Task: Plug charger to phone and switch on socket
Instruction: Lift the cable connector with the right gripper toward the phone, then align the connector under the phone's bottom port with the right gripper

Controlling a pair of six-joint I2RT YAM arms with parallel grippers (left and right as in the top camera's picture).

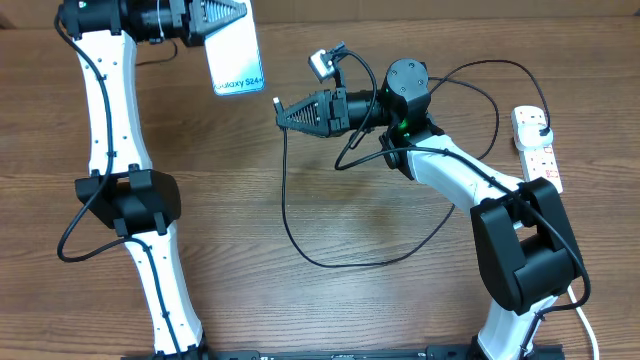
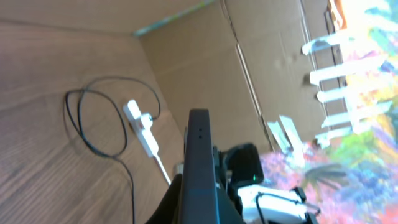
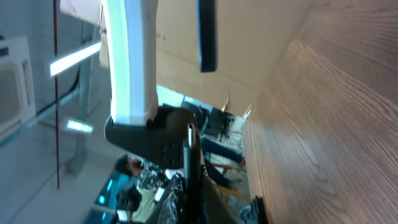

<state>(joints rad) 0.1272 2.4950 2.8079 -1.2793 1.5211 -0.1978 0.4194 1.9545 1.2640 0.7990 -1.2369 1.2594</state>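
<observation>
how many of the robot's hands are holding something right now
2. The left hand, top left, is shut on the phone; the right hand, mid-table, is shut on the charger near its connector tip.

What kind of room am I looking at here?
Probably a robotics lab or office workspace: a wood-grain table fenced with cardboard sheets, two robot arms, and ceiling strip lights behind.

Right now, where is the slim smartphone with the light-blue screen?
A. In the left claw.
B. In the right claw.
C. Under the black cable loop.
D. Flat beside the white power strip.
A: overhead, the left claw is shut on the slim light-blue-screened smartphone, well away from the white elongated power strip.
</observation>
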